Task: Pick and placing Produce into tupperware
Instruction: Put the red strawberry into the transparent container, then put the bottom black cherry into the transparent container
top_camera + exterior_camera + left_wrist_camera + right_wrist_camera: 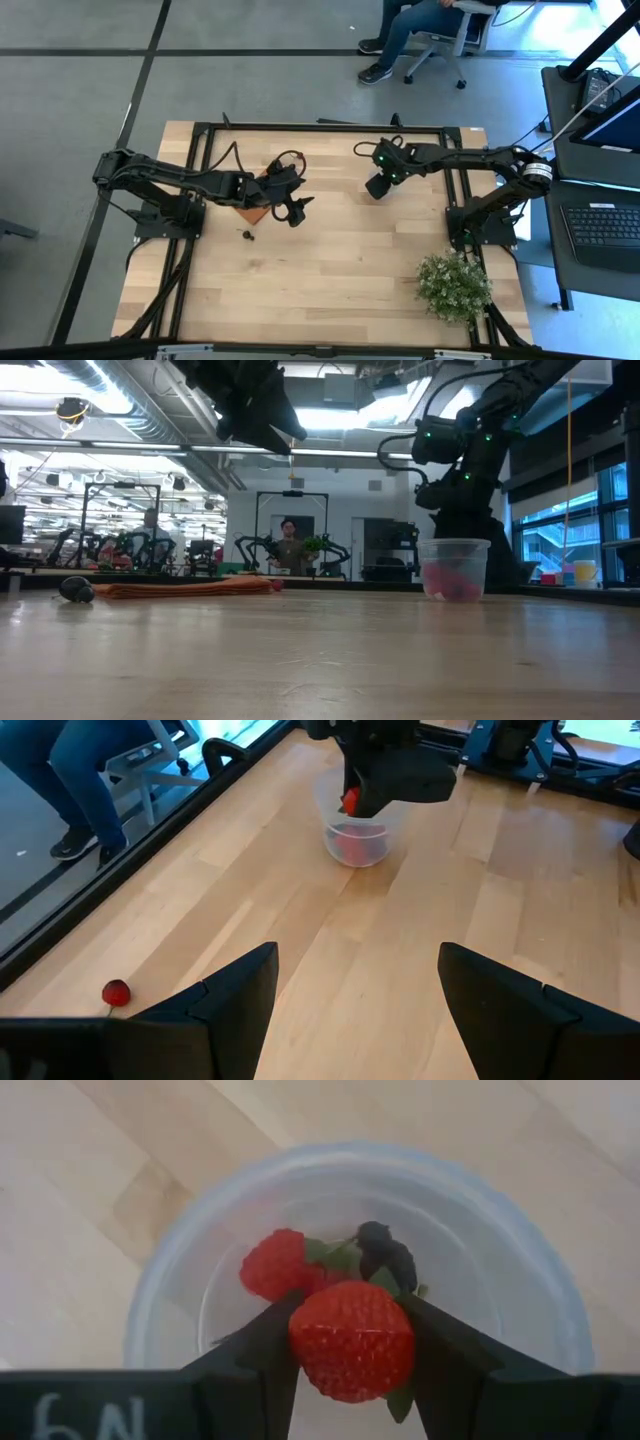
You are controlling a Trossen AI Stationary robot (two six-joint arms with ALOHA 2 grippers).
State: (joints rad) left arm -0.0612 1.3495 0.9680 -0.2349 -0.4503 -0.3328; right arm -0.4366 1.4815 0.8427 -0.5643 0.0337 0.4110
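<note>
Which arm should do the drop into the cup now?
Right. The right gripper already pinches a strawberry directly above the cup, which holds berries. The left gripper stands open and empty, well short of it.
</note>
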